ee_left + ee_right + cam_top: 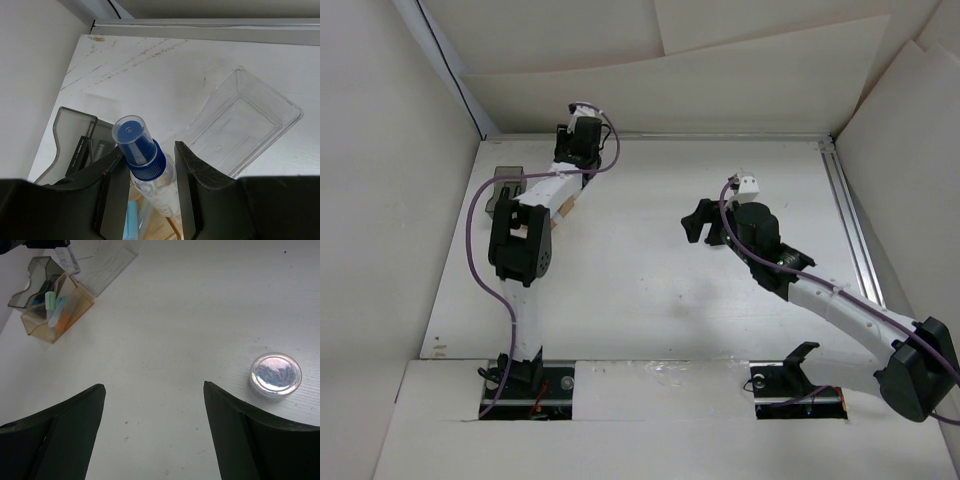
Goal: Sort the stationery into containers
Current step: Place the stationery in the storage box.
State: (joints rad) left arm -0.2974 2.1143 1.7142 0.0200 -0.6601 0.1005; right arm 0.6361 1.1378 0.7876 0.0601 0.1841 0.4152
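Note:
My left gripper is shut on a small clear bottle with a blue cap under a clear cover, held upright above the bins at the far left of the table. Beneath the bottle sits the amber-orange bin, holding light green, blue and orange markers. The smoky dark grey bin lies to the left of it. To its right lies the clear bin, with nothing in it. My right gripper is open over bare table near the middle.
A small round clear tub of coloured bits stands on the table to the right of my right gripper. White walls close in the table at the left and back, and a metal rail runs along the right side.

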